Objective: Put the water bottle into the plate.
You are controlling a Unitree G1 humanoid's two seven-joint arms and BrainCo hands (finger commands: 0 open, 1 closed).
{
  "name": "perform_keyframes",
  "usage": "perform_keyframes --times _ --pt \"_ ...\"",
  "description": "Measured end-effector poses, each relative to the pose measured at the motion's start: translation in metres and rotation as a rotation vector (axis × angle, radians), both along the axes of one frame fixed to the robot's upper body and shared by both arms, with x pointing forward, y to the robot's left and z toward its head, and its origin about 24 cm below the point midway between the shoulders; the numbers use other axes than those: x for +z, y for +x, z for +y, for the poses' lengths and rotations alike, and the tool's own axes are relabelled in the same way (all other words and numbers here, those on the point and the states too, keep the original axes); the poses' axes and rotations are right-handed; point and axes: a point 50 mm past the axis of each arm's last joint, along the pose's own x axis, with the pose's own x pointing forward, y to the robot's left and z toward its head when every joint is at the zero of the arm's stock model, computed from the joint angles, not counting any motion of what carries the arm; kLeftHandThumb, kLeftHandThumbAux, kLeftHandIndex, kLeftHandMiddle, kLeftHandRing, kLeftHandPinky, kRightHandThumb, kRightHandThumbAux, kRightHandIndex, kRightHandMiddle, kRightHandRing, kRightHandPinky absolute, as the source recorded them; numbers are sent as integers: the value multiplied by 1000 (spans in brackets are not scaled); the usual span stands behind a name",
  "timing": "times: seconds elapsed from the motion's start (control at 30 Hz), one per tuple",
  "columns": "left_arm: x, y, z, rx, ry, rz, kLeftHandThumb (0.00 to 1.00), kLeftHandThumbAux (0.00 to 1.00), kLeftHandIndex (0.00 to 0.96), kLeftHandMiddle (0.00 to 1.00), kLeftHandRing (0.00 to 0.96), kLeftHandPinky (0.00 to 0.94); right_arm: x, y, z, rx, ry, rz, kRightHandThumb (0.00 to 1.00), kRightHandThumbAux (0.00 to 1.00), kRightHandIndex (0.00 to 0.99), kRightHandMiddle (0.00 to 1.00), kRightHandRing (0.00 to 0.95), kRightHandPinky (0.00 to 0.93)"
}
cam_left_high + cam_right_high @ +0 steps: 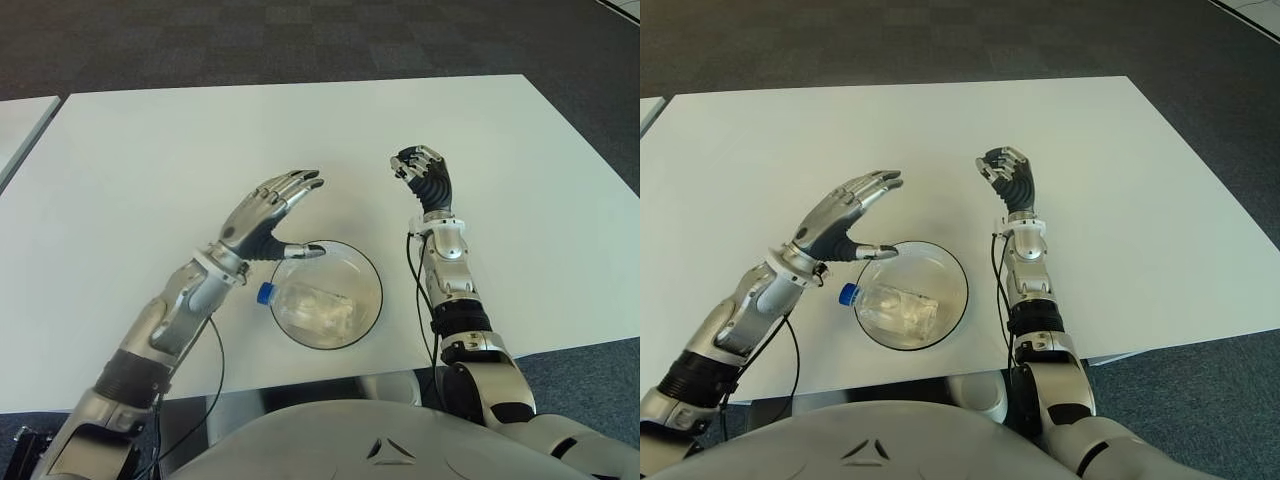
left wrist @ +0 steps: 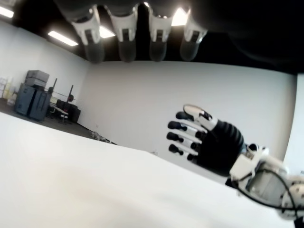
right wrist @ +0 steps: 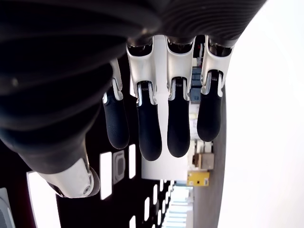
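Observation:
A clear water bottle (image 1: 312,306) with a blue cap (image 1: 265,293) lies on its side in the round glass plate (image 1: 373,277), near the table's front edge. The cap pokes over the plate's left rim. My left hand (image 1: 300,215) hovers just above and left of the plate, open, fingers spread and thumb over the rim, holding nothing. My right hand (image 1: 420,172) stands raised to the right of the plate with its fingers (image 3: 149,128) curled and nothing in them. The left wrist view shows the right hand (image 2: 204,140) across the table.
The white table (image 1: 150,150) stretches bare to the back and both sides. A second white table's corner (image 1: 20,120) shows at the far left. Dark carpet (image 1: 300,40) lies beyond. Black cables hang from both forearms by the front edge.

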Motion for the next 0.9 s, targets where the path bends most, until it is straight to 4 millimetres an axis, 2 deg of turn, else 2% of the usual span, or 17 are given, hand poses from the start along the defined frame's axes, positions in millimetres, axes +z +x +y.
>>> perform_keyframes --times 0.17,0.4,0.57,0.63,0.77,0.9 --pt "2 2 16 64 -243 53 163 316 0 0 0 0 -1 0 -1 -1 -6 2 700 732 427 482 468 465" --pt "-20 22 49 271 -474 114 72 493 0 0 0 1 0 0 -1 2 -8 1 700 732 427 487 468 473" --pt "-23 25 62 380 -653 82 54 567 0 0 0 9 -1 -1 0 1 -7 1 699 733 426 494 477 484" --pt "-23 23 64 394 -725 73 85 605 112 25 3 48 -1 -1 0 0 -7 1 698 733 425 490 472 471" --pt "-29 16 73 447 -925 79 135 635 231 82 25 81 0 -1 0 -4 -3 -1 698 733 425 485 465 459" --pt "-40 11 81 519 -1034 100 224 681 337 194 126 192 -1 -1 0 -12 -1 0 698 733 426 469 448 441"
